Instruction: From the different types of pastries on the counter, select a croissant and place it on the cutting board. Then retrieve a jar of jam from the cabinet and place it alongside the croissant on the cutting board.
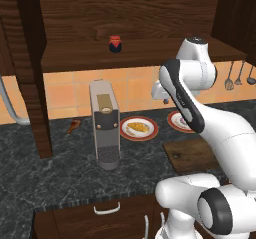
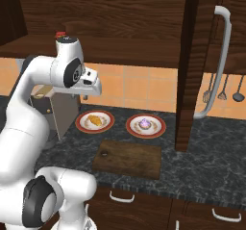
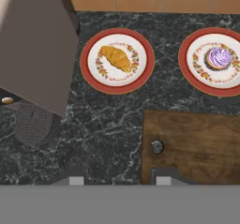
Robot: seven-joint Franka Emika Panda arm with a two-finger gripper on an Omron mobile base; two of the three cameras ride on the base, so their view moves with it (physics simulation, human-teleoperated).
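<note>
A: While the arm hangs over the counter [image 3: 108,129], what lies nearest, taking the cutting board [image 3: 197,145] as reference?

B: Cutting board sits at the counter's front, bare, dark brown, small hole [image 3: 157,146] near its left rear corner. Gripper [image 3: 116,181] is above the board's left edge, in the hand view; finger tips [image 3: 70,180] barely show at the bottom. Jaws open wide, nothing between them.

A: Behind the board?

B: Two red-rimmed plates. Left-rear plate [image 3: 117,60] carries the croissant [image 3: 116,58], golden-orange, lying diagonally. Right-rear plate [image 3: 213,61] carries the cupcake [image 3: 219,58], purple frosting. Both plates apart from the board, near it.

A: To the board's left?

B: Grey coffee machine [image 1: 104,124], upright, just beside the croissant plate. Further left, a small brown item [image 1: 73,126] on the counter; cannot tell what it is.

A: Farthest?

B: Orange tiled wall [image 2: 139,87], then above it the cabinet [image 1: 125,18]. Jar of jam [image 1: 115,44] stands on its shelf, up and left of the board, red lid on. Utensils [image 2: 223,90] hang on the wall far right of the board.
</note>
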